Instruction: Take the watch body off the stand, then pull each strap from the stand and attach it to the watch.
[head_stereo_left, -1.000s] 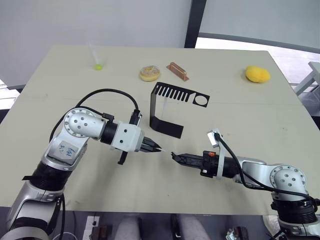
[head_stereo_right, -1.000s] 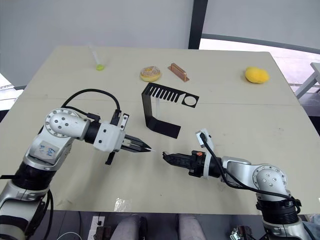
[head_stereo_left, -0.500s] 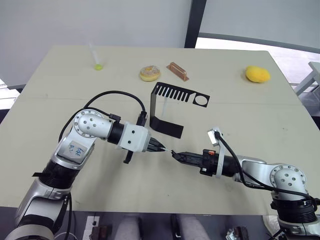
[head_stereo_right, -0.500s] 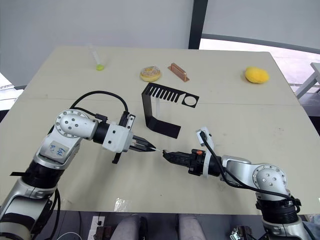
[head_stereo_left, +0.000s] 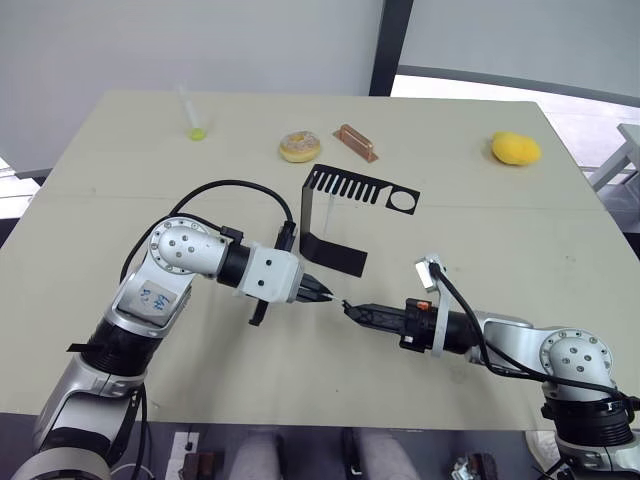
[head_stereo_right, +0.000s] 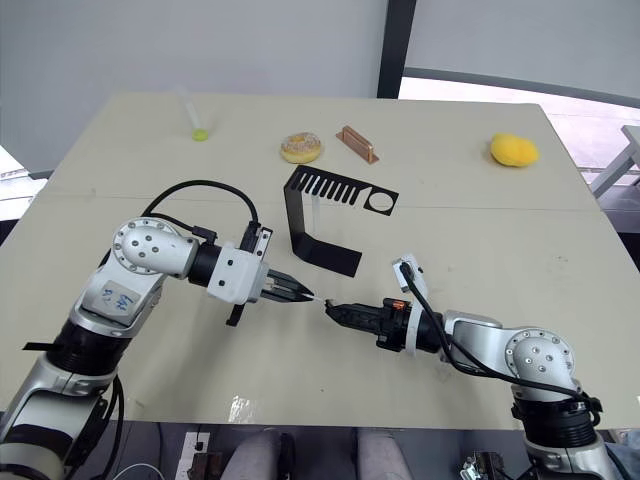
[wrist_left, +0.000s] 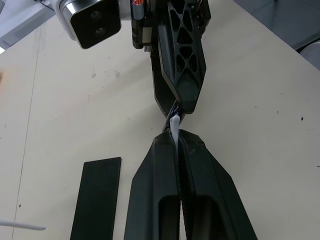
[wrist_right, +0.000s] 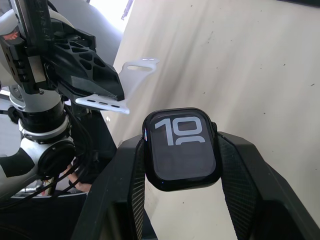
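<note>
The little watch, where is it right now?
The watch body sits pinched in the right tool, above the table's near middle, tip to tip with the left tool holding a white strap.

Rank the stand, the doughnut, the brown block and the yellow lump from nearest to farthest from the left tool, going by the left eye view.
1. The stand, just behind the left tool.
2. The doughnut, further back, near the table's far edge.
3. The brown block, beside the doughnut on its right, only slightly farther.
4. The yellow lump, at the far right corner.
</note>
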